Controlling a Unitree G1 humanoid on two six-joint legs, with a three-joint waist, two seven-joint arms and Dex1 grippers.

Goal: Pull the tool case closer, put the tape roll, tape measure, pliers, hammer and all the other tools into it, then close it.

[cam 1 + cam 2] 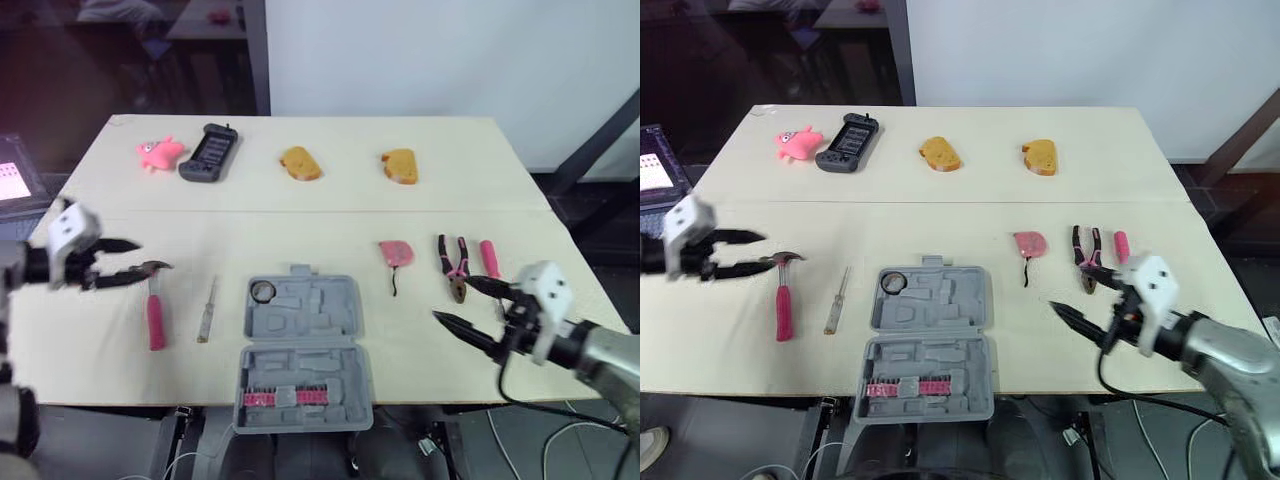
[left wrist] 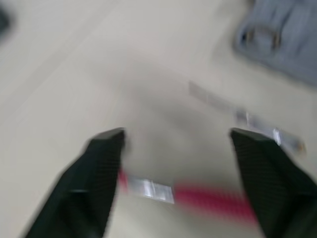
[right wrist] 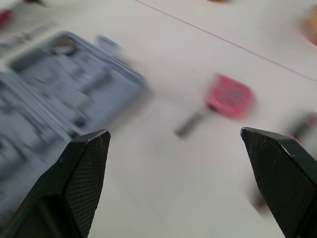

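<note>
Beneath the open, empty left pincer point(image 1: 155, 255) lies the hammer point(image 1: 155, 320), handle running toward the robot; right pincer point(image 1: 452, 298) likewise open, empty.

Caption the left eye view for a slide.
Left gripper and right gripper, open, flank the open case; hammer and pliers outside it.

Pink toy point(image 1: 158, 152), black handset point(image 1: 209, 152), two bread slices point(image 1: 300, 163)

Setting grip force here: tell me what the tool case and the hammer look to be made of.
The tool case: likely moulded plastic, matte grey, with shaped recesses formed into both halves. The hammer: head looks like bare metal, grey and unpainted; handle is pink, probably a rubber or plastic grip, which I cannot settle.
</note>
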